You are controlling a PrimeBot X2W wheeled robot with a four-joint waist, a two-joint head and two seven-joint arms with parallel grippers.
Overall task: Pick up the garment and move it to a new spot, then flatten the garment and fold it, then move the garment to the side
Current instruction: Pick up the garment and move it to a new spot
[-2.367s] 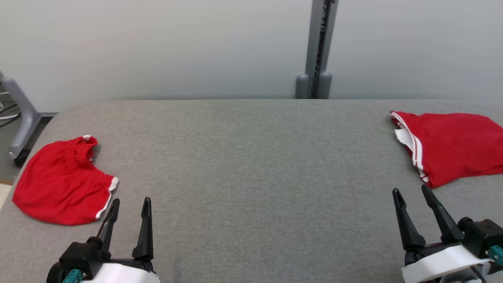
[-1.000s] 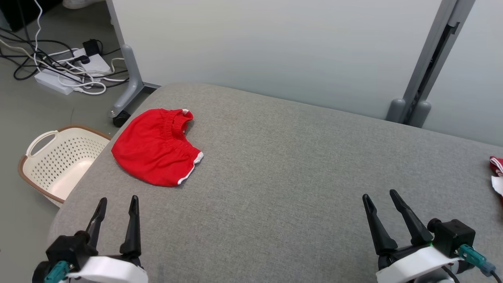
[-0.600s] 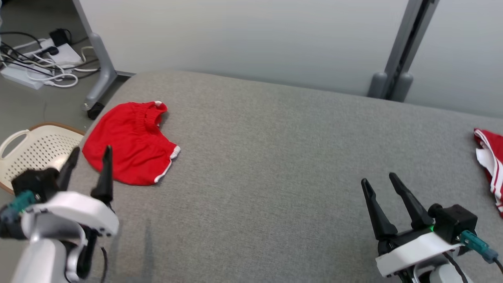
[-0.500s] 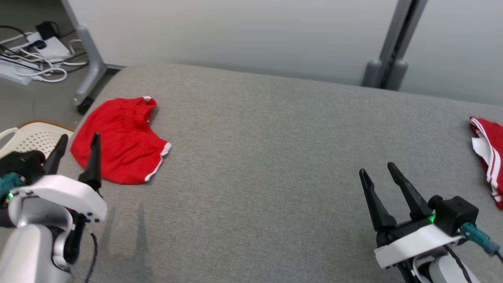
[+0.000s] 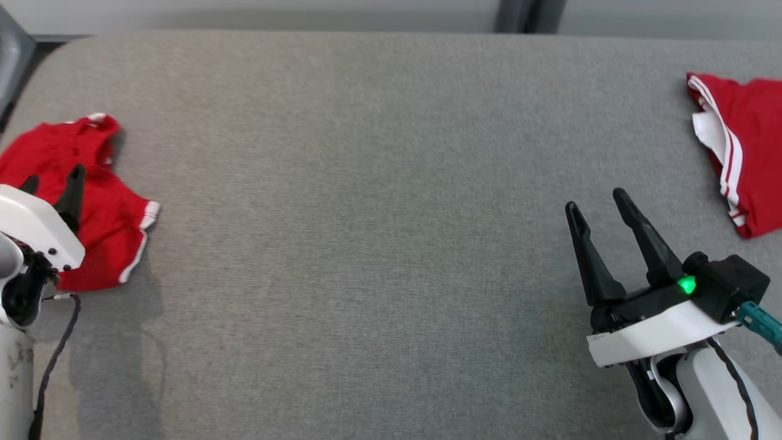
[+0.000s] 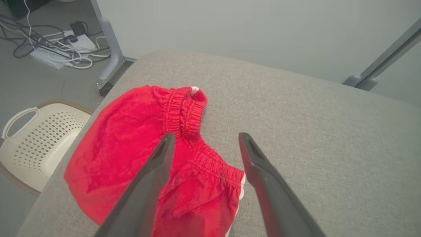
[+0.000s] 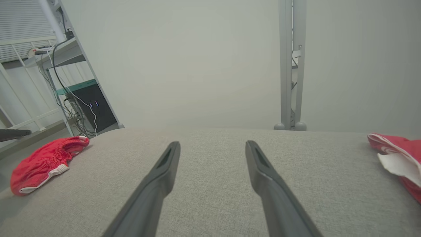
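Note:
The garment (image 5: pixel 104 208), small red shorts with an elastic waistband and white hem trim, lies crumpled at the left end of the grey padded table (image 5: pixel 366 214). My left gripper (image 5: pixel 52 177) hovers open above it, fingers spread over the waistband and apart from the cloth. In the left wrist view the garment (image 6: pixel 121 154) lies under and between the fingers of that gripper (image 6: pixel 206 136). My right gripper (image 5: pixel 594 201) stands open at the lower right over bare table, holding nothing. The right wrist view has the garment (image 7: pixel 42 161) far left of this gripper (image 7: pixel 213 144).
A second red garment (image 5: pixel 751 140) with white stripes lies at the table's right end, also in the right wrist view (image 7: pixel 401 158). A cream perforated basket (image 6: pixel 36 138) sits on the floor off the table's left edge. Cables and a power strip (image 6: pixel 59 49) lie beyond it.
The head camera has swung and tilted down, shifting the whole picture. My left arm has lowered and reached forward over the red shorts. The right gripper has stayed open while moving a little.

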